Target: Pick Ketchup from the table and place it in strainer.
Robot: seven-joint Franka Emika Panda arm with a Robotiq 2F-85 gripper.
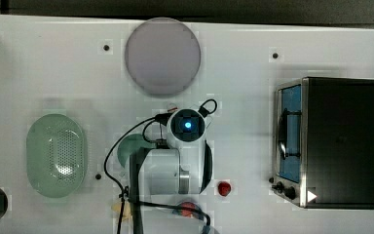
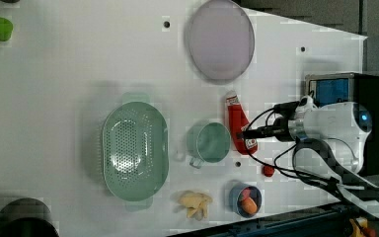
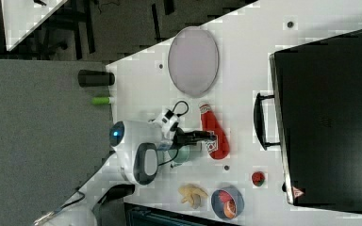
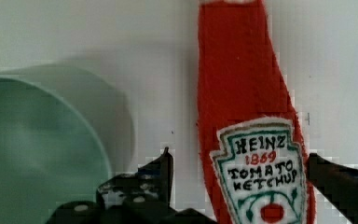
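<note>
The Ketchup (image 2: 237, 123), a red bottle with a white label, lies flat on the white table (image 1: 39, 68) next to a teal cup. In the wrist view its labelled body (image 4: 256, 154) sits between my two dark fingers (image 4: 161, 170), which stand apart on either side without pressing it. My gripper (image 2: 245, 134) is open and low over the bottle's lower end; in the right view the gripper (image 3: 210, 137) reaches across the bottle (image 3: 214, 127). The pale green strainer (image 2: 107, 148) stands on the far side of the cup from the bottle, and nothing lies in it (image 1: 31, 146).
The teal cup (image 2: 208, 142) stands close beside the bottle. A grey-lilac plate (image 2: 220, 39) lies past the bottle's cap end. A black toaster oven (image 1: 341, 141) fills the top view's right. A small red fruit (image 1: 224, 187), a bowl of fruit (image 2: 245, 199) and yellow pieces (image 2: 195, 203) sit nearby.
</note>
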